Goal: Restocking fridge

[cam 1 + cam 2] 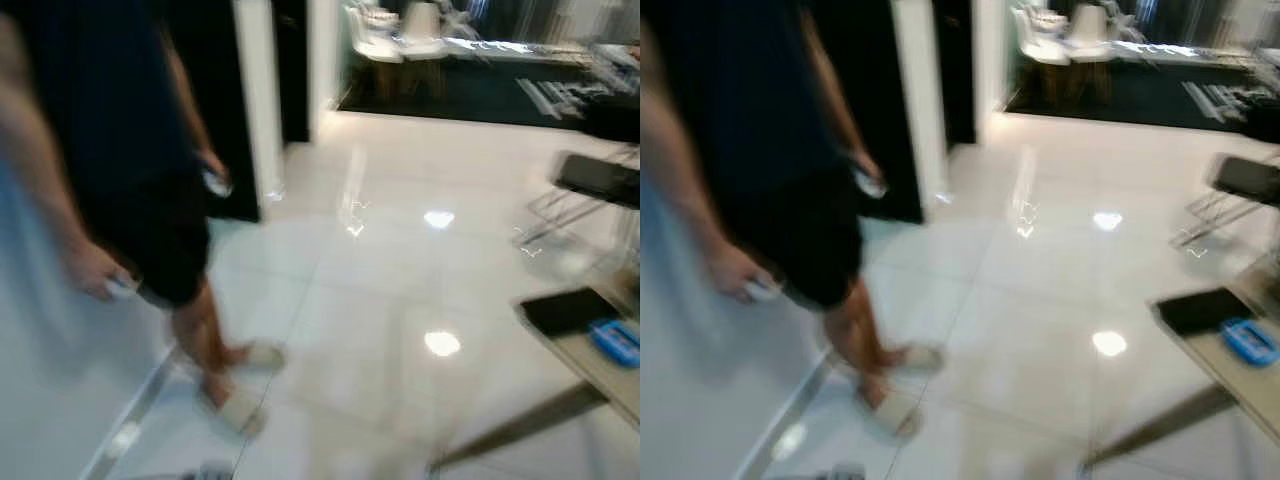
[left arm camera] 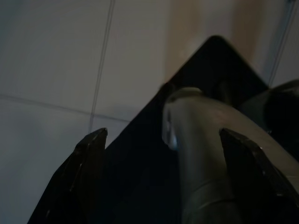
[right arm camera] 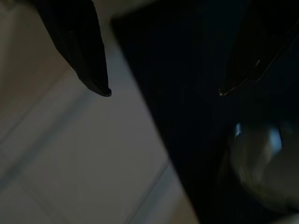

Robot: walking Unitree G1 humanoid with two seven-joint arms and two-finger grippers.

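Hanging idle by our sides for walking, our left gripper and right gripper held nothing, fingers spread wide over the pale floor. A person stood just left; a table lay right. We saw no fridge yet.
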